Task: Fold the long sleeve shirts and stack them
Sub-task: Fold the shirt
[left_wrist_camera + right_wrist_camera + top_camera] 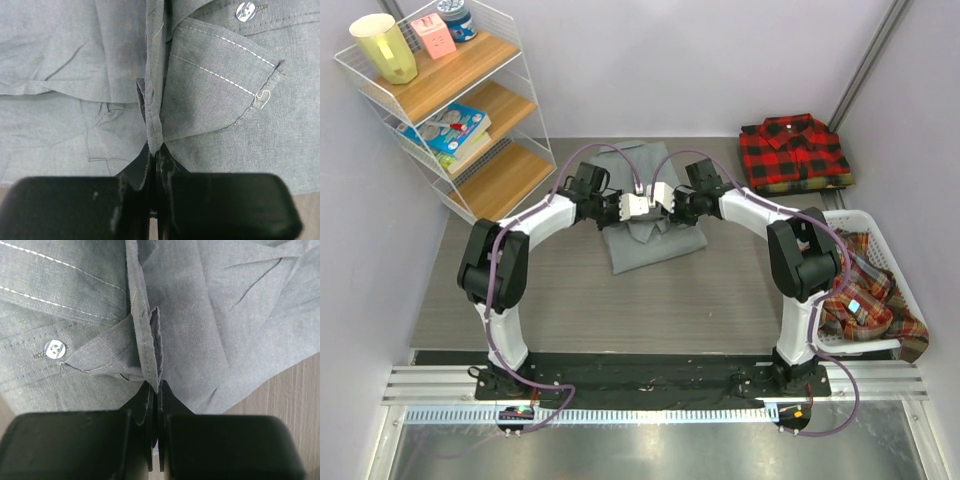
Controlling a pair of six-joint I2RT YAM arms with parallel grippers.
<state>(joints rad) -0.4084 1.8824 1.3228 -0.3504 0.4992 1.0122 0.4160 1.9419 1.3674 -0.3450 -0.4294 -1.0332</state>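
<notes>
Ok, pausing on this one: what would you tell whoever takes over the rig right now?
Left gripper: shut on a fold of the grey shirt.
Right gripper: shut on the same shirt, right beside the left.
The grey shirt lies partly folded mid-table.
Done: the red-and-black checked shirt is folded at the far right corner.
Left: finish and stack the grey one, then the plaid shirts crumpled in the white basket.
</notes>
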